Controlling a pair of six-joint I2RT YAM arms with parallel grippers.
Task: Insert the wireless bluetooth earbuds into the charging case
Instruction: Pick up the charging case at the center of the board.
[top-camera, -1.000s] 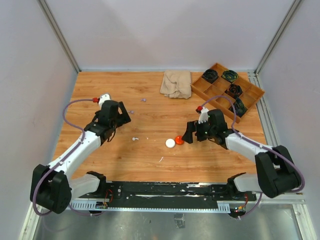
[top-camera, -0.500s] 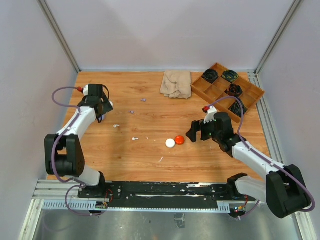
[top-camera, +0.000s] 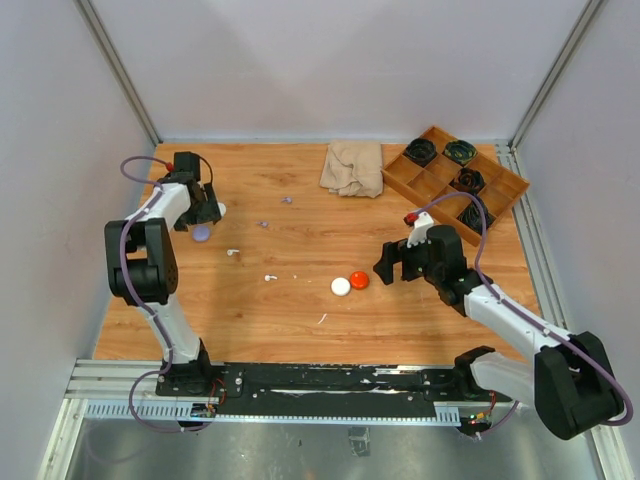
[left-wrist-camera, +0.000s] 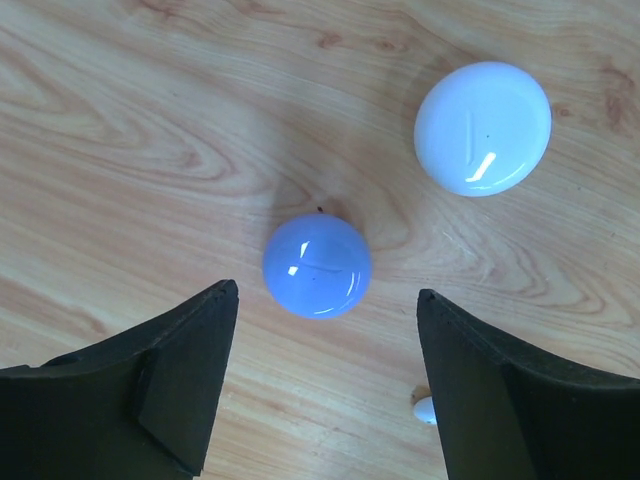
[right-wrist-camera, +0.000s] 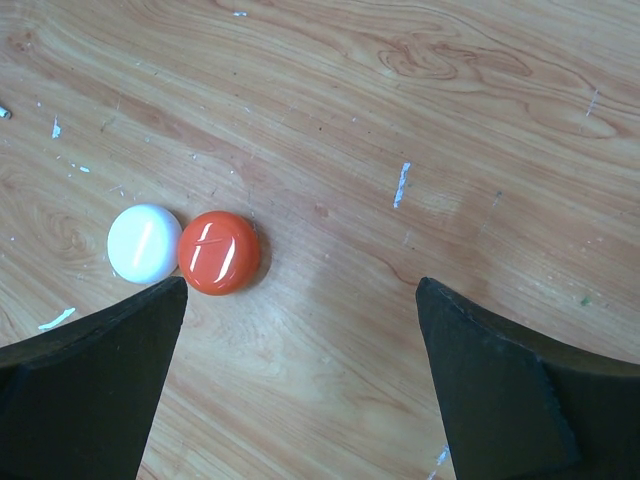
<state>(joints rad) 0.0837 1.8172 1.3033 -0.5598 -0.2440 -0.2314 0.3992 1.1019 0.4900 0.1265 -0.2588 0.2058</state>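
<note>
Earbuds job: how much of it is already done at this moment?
Done: nothing; tiny white earbuds lie loose on the wooden table, and the round pale purple case is shut. In hand: nothing; the left tool hangs open over that case. Left: everything.

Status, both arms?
Left gripper open, above purple case. Right gripper open, near orange case. Earbuds loose on table. Nothing blocking.

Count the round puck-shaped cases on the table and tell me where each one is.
4. Below the left fingers, apart: purple case and far-left white case. Mid-table, side by side: middle white case and orange case. More could hide under the arms.
</note>
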